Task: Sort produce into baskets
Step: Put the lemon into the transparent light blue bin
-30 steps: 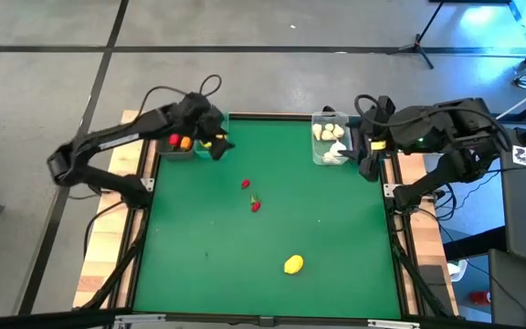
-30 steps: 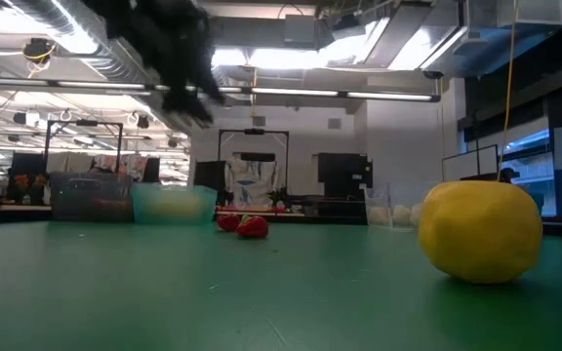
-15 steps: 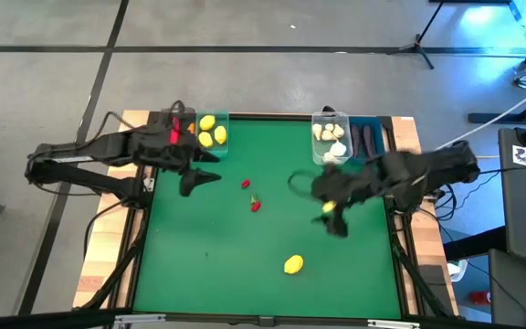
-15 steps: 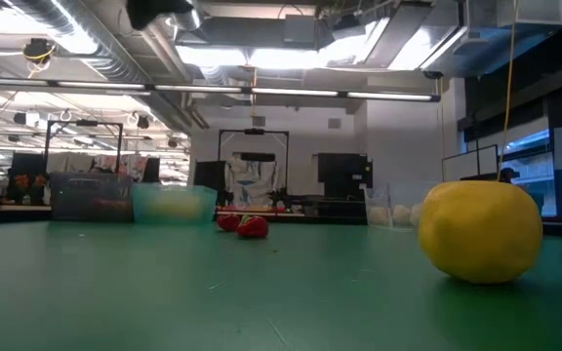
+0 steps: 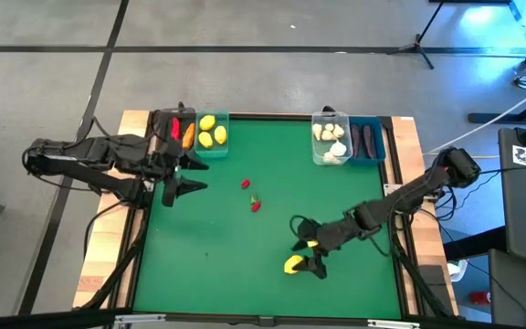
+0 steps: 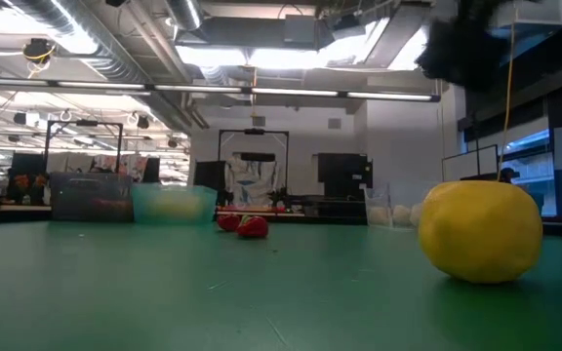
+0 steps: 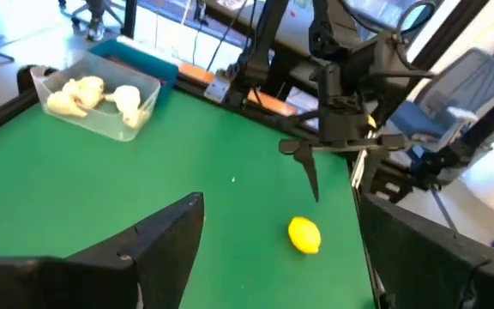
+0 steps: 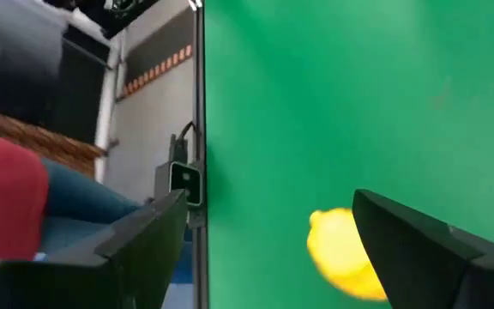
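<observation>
A yellow lemon (image 5: 292, 265) lies on the green table near its near edge; it also shows in the low view (image 6: 481, 231) and the right wrist view (image 8: 341, 253). My right gripper (image 5: 305, 248) hangs open just above it and beside it, not touching it. My left gripper (image 5: 188, 176) is open and empty near the table's left edge, short of the dark bin (image 5: 173, 137) and the teal bin (image 5: 211, 134), which holds three lemons. The clear bin (image 5: 330, 139) holds garlic bulbs, and the blue bin (image 5: 369, 140) holds eggplants. Two small red berries (image 5: 251, 195) lie mid-table.
The four bins stand along the table's far edge, two at the left and two at the right. A red piece and an orange piece lie in the dark bin. The green mat (image 5: 226, 247) is bare between the berries and the lemon. The room lies beyond the table.
My right gripper has swung from the clear bin at the far right toward the near edge and now hangs by the lemon. My left gripper has drawn back from over the teal bin toward the near and left edges. The lemon and the berries have stayed put.
</observation>
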Controlling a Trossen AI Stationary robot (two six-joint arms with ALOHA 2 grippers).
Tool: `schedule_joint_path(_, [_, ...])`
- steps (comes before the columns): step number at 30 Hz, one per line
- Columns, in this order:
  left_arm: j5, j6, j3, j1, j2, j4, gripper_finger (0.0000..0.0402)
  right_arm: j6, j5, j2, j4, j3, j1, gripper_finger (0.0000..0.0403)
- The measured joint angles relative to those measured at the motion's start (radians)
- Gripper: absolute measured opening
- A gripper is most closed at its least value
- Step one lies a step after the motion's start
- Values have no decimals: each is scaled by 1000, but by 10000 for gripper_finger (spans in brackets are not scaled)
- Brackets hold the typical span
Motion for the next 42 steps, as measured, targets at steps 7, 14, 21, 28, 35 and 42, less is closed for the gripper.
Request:
schedule_joint_path(7, [-2,-44,0,-21,1,-79,304,174,72,56,174,-116,91,330])
schedule_joint_path(14, [-3,-27,0,-22,1,-86,304,210,8,175,298,-115,127,330])
schedule_joint_path(21, [-5,-19,0,-21,1,-93,304,207,18,187,258,-113,135,330])
schedule_joint_path(28, [-5,-23,0,-21,1,-111,304,194,9,211,213,-113,115,330])
schedule_joint_path(35, [-6,-27,0,-21,1,-110,304,102,20,259,213,-113,4,330])
schedule_joint_path(42, [-80,-29,0,-21,2,-110,304,-26,21,259,332,-112,-183,330])
